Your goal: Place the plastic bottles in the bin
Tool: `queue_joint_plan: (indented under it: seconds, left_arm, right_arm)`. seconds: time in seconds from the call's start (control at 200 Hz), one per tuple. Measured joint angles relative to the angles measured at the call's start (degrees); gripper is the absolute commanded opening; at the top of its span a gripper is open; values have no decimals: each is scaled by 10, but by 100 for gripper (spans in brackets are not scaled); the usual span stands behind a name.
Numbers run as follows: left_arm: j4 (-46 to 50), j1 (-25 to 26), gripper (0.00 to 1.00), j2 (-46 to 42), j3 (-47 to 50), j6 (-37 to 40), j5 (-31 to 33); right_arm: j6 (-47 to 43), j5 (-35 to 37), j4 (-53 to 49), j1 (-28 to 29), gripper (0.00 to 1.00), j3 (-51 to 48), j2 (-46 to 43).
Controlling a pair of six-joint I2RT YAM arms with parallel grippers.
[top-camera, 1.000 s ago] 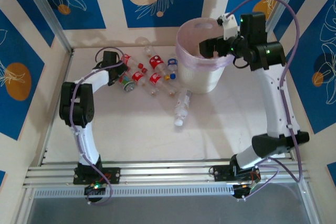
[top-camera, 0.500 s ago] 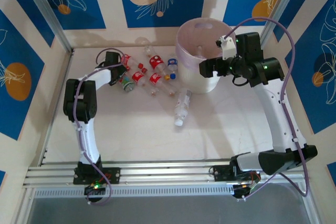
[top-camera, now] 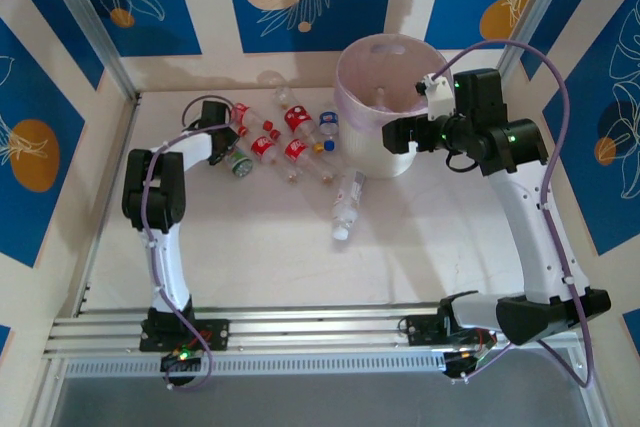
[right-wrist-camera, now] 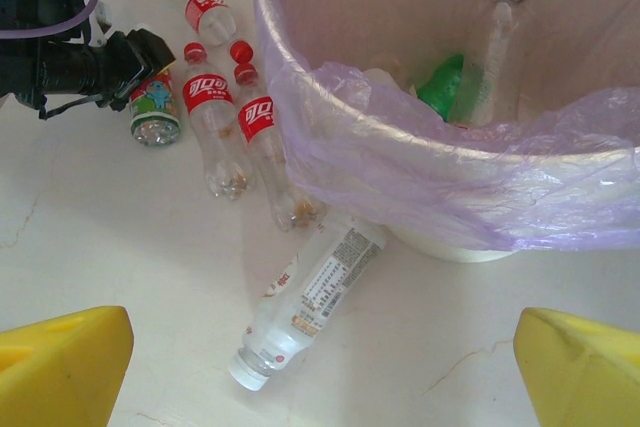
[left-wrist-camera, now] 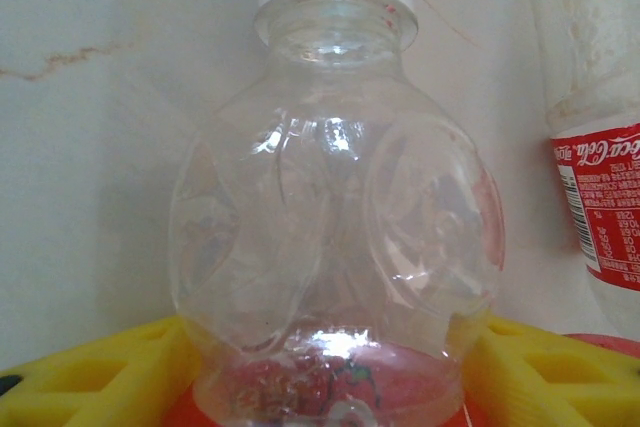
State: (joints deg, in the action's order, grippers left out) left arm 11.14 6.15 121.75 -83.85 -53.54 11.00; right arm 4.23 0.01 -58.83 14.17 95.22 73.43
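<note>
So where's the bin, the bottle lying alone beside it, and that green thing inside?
bin (top-camera: 372, 157): top external view, white outer wall.
lone bottle (right-wrist-camera: 318, 297): right wrist view, printed label.
green bottle (right-wrist-camera: 440, 89): right wrist view, visible green side.

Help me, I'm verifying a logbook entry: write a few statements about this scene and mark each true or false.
1. The right claw is open and empty. True.
2. The lone clear white-capped plastic bottle stands upright. False: it lies on its side.
3. The round white bag-lined bin is empty. False: something green lies inside.
4. A clear bulbous plastic bottle sits between the left claw's yellow fingers. True.
</note>
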Motion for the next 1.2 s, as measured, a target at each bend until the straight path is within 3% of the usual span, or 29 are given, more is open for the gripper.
queue_joint_plan:
  seconds: [0.23,0.46,0.645,0.835,1.2]
  left_arm:
    - [-17,0,62,-63,58,0,-35]
    - [-33,17,57,-240,146,16,-117]
    - [-75,94,50,-347,212,6,-218]
    - [-123,153,48,-407,298,-46,-284]
    - [-254,186,47,-470,384,-158,-290]
  right_arm:
    - [17,4,-9,34,97,-4,-10]
    - [70,21,9,168,97,-26,-9]
    - [136,19,65,257,95,-71,32]
    - [182,-15,122,273,95,-89,96]
    - [259,-86,233,273,91,-120,151]
